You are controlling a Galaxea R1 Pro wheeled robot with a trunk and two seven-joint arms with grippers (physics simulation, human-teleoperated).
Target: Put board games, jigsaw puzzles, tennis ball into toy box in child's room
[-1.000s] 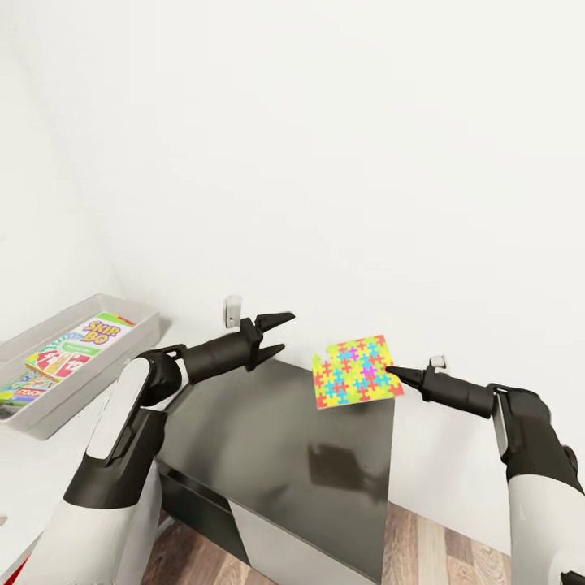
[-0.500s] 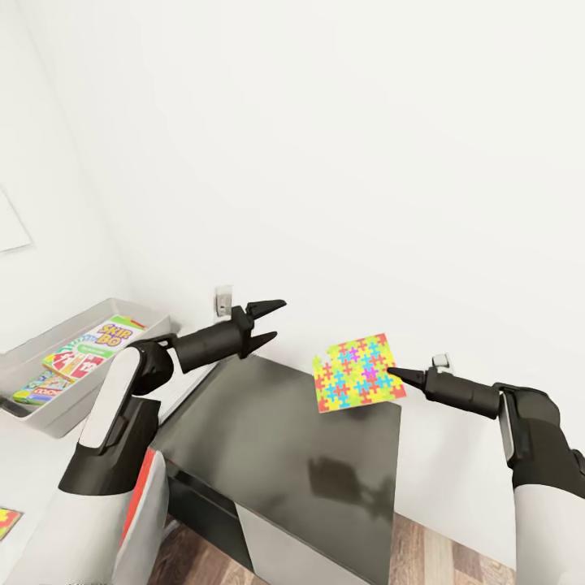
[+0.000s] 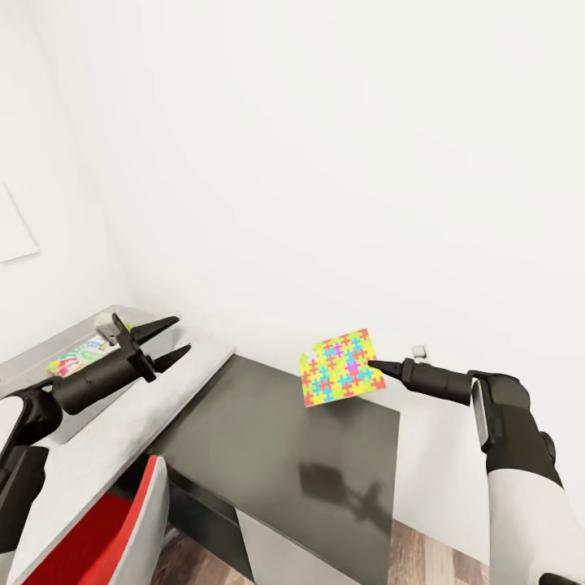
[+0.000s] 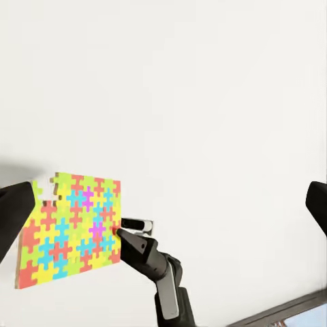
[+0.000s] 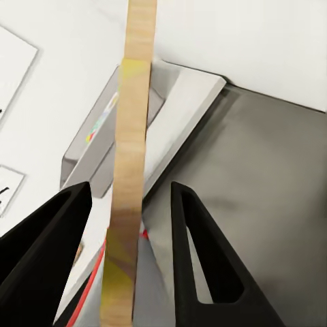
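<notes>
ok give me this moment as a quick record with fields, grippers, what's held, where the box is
right gripper: shut on the jigsaw puzzle, gripping its edge
puzzle pose: held in the air above the dark cabinet, coloured face toward the camera in the head view
left gripper: open, holding nothing, near the toy box
toy box: grey tray on the white table, colourful game boxes inside
red chair: beside the table, low in the head view
puzzle in box: not yet

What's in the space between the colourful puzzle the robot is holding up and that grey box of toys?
In the head view, the dark cabinet top, the white table and the open left gripper lie between the jigsaw puzzle and the toy box.
</notes>
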